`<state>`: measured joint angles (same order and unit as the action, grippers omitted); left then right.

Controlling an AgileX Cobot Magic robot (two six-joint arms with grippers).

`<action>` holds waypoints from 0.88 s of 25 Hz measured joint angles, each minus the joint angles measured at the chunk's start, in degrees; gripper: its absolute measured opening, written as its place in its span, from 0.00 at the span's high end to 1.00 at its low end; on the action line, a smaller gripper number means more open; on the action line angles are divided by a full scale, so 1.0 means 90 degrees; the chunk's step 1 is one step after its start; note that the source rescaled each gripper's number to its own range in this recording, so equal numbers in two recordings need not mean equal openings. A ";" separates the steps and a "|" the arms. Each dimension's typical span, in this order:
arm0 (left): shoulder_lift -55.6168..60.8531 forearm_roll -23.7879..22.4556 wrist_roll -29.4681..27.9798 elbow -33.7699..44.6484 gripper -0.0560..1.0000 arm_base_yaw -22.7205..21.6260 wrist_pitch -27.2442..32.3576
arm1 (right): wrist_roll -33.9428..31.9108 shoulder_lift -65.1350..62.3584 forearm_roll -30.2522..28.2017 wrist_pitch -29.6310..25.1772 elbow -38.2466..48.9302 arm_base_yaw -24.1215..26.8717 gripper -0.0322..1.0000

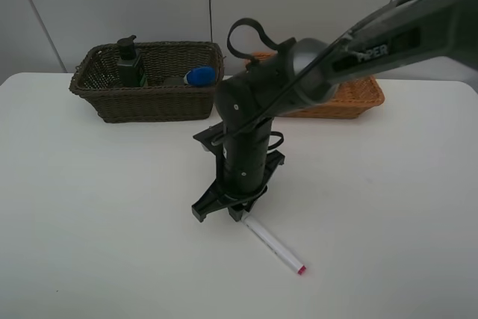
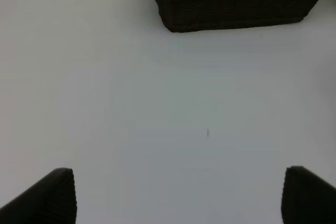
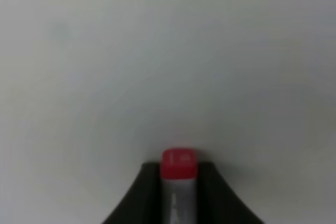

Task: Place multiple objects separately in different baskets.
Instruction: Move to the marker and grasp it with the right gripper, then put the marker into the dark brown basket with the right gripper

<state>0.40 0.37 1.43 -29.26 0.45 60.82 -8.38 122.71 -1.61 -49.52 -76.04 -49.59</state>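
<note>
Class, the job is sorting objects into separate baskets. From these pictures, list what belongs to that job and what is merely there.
Belongs to the job:
marker, gripped at one end by the right gripper
dark basket
pump bottle and blue-capped tube, both in the dark basket
orange basket
left gripper, open over bare table

Merely there:
white table

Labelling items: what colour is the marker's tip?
Pinkish red; the marker shows it best in the right wrist view.
</note>
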 joint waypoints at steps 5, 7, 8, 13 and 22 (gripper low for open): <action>0.0000 0.0000 0.0000 0.0000 0.00 0.0000 0.0000 | 0.0000 -0.1213 -0.0536 -0.0161 0.0028 0.0000 0.97; 0.0000 0.0000 0.0000 0.0000 0.00 0.0000 0.0000 | 0.0000 -0.1753 -0.0799 -0.0018 0.0028 0.0000 0.97; 0.0000 0.0000 0.0000 0.0000 0.00 0.0000 0.0000 | 0.0000 -0.2020 -0.0955 0.0192 0.0028 0.0000 0.97; 0.0000 0.0000 0.0000 0.0000 0.00 0.0000 0.0000 | -0.0006 -0.2731 -0.1887 0.2391 0.0028 0.0086 0.97; 0.0000 0.0000 0.0000 0.0000 0.00 0.0000 0.0000 | -0.0006 -0.1937 -0.1140 0.8026 0.0028 0.1164 0.97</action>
<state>0.40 0.37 1.43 -29.26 0.45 60.82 -8.44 105.28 -11.86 22.72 -75.78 -39.12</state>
